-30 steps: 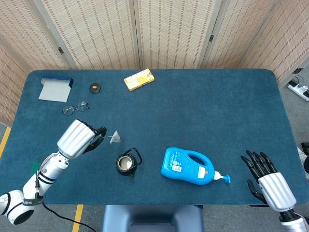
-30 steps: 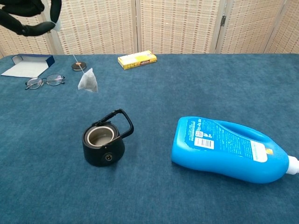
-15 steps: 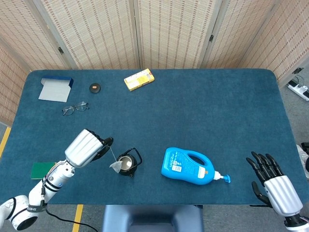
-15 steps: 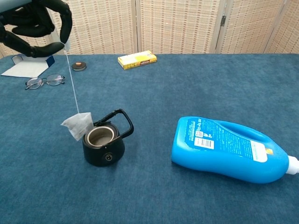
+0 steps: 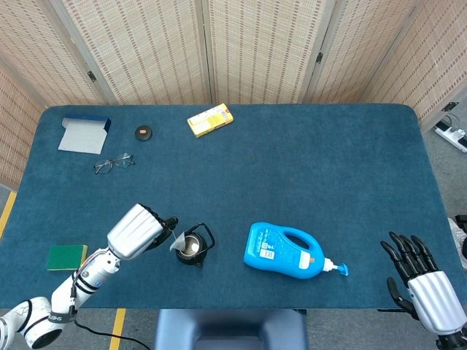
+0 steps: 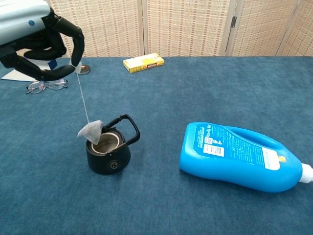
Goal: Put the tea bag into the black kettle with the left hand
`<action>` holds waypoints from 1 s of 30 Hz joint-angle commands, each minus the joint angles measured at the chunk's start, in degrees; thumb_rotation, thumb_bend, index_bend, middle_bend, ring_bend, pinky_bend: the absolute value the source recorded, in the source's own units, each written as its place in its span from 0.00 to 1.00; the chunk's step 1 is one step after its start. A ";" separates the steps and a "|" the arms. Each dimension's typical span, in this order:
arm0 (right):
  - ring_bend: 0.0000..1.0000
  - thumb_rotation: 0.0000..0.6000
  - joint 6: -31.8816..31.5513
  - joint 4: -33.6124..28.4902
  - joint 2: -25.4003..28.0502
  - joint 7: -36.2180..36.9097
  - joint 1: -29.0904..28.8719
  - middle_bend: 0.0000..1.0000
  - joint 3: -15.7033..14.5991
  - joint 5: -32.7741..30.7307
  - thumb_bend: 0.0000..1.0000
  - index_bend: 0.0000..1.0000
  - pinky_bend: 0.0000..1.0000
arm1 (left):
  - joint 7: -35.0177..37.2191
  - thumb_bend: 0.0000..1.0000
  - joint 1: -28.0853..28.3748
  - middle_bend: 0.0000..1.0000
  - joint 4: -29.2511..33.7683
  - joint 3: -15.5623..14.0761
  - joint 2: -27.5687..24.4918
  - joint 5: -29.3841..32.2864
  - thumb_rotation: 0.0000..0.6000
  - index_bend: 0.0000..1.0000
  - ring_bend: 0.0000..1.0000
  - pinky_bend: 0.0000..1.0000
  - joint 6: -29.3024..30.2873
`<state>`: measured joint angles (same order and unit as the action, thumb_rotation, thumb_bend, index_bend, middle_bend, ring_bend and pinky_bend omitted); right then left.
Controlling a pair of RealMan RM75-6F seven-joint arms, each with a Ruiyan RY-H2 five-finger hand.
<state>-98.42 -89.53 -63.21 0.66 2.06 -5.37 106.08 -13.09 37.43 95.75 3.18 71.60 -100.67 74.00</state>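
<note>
The black kettle (image 6: 108, 151) stands open-topped on the blue table, handle up; the head view shows the kettle (image 5: 193, 246) near the front edge. My left hand (image 6: 46, 46) hovers up and to its left and pinches the string tag of the tea bag (image 6: 91, 131). The bag hangs on its string and leans on the kettle's left rim, partly over the mouth. From the head camera, my left hand (image 5: 143, 229) is just left of the kettle, with the tea bag (image 5: 177, 241) at the rim. My right hand (image 5: 422, 273) sits open over the table's front right corner.
A blue detergent bottle (image 6: 237, 156) lies on its side right of the kettle. Glasses (image 6: 46, 85), a white and blue box (image 6: 28, 69), a small dark lid (image 6: 83, 69) and a yellow box (image 6: 143, 62) lie at the back left. A green sponge (image 5: 66, 257) lies near the front left edge.
My left hand has moved toward the front and right, carrying the tea bag from left of the kettle onto its rim. My right hand has barely moved.
</note>
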 commanded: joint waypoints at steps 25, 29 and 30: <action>0.00 1.00 -2.50 0.53 -0.45 0.13 1.84 0.00 0.33 0.29 0.58 0.00 0.00 | 8.82 0.65 3.65 1.00 -9.07 2.54 5.95 2.11 1.00 0.72 1.00 1.00 -4.61; 0.00 1.00 -3.62 0.68 -0.65 0.43 2.59 0.00 0.67 -0.37 0.58 0.00 0.00 | 12.53 0.65 5.37 1.00 -13.81 2.76 8.41 2.76 1.00 0.71 1.00 1.00 -6.39; 0.00 1.00 -3.89 0.74 -0.70 0.59 2.79 0.00 0.79 -0.63 0.58 0.00 0.00 | 13.77 0.65 5.77 1.00 -15.21 2.62 9.09 2.78 1.00 0.71 1.00 1.00 -6.75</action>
<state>-102.12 -88.86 -63.83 1.11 4.67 -4.70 105.65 -1.51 42.05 82.87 5.73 79.12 -98.24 68.38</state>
